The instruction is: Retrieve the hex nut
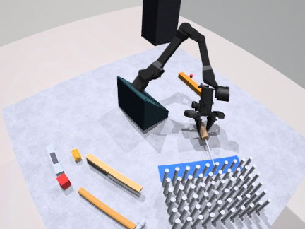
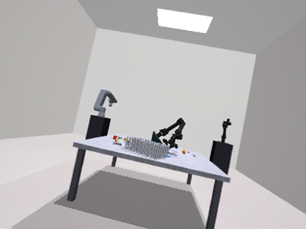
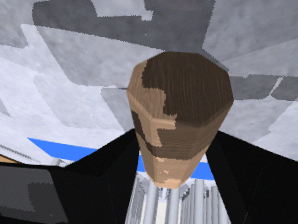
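My gripper [image 1: 205,130] is shut on the wooden handle [image 1: 204,133] [image 3: 182,95] of a hook tool, behind the blue taped strip. The tool's thin metal shaft [image 1: 210,151] slants down from the handle toward the spacers, its far end over the strip at the field's near row. The blue strip [image 1: 162,172] [image 3: 65,149] runs along the field's edge on the arm's side. The grey metal spacers [image 1: 192,199] [image 2: 147,148] stand upright in rows; more show low in the wrist view. I cannot make out the hex nut; the shaft's tip is hard to tell among the spacer tops.
A wooden bar [image 1: 114,174], a hammer [image 1: 106,208], a yellow-handled tool [image 1: 76,155], a grey tool [image 1: 54,159] and a red block [image 1: 63,181] lie left of the field. An orange bar [image 1: 188,83] and small red cube [image 1: 191,75] lie behind the gripper. The dark wedge [image 1: 132,104] stands at the arm's base.
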`<state>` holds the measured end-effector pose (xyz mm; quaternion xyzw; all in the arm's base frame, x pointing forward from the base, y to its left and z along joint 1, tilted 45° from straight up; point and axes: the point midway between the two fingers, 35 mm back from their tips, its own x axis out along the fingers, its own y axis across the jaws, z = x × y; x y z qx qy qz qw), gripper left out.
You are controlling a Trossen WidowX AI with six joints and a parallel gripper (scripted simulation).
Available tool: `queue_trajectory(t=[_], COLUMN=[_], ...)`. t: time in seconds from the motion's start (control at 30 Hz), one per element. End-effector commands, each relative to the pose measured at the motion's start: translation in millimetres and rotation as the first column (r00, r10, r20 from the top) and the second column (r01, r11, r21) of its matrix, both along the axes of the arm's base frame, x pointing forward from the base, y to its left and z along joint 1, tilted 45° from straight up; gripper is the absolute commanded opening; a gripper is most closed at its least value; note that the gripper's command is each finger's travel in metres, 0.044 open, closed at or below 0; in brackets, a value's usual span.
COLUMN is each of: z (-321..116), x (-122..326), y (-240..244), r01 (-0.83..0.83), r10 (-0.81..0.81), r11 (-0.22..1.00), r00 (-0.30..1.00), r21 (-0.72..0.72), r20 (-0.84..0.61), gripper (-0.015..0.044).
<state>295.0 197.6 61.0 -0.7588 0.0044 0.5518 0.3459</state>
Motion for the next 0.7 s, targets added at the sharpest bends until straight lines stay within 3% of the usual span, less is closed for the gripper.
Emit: queue_trajectory(t=[0.0, 0.67], z=[-0.6, -5.6], x=[3.8, 17.1], y=[-0.8, -3.5], r01=[0.0, 0.0], r10=[0.0, 0.0], r11=[1.0, 1.0], r00=[1.0, 1.0], r21=[0.001, 0.0], r20=[0.004, 0.005], gripper=[0.0, 0.0])
